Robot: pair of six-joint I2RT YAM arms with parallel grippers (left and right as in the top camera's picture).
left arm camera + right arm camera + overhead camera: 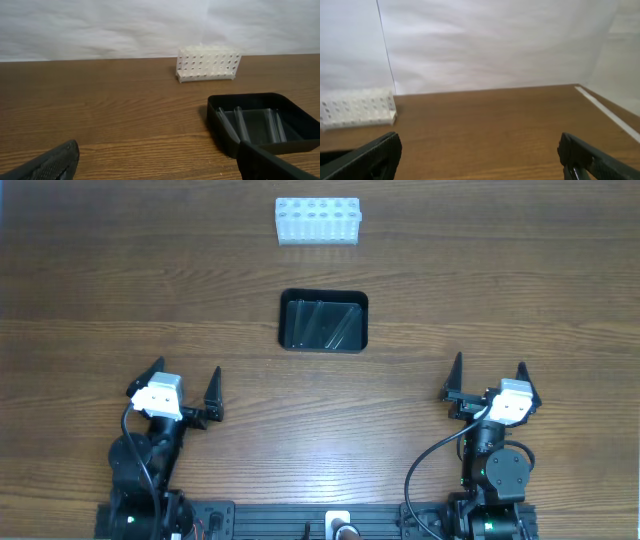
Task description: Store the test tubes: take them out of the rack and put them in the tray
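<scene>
Black tray (324, 294) with roughly four tubes (241, 124), one white rack (318, 222), left gripper (187, 367), right gripper (490, 361) both gaping, empty

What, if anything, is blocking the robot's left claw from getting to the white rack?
Nothing visible is. Only bare table lies between the open left gripper and the rack. The black tray sits off to the side of that path, and the stretch from rack to tray is bare too.

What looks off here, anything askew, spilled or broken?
Nothing stands out. The rack stands upright, the tray sits flat, and the clear tubes lie inside it, a bit slanted but contained. No spill or damage visible.
</scene>
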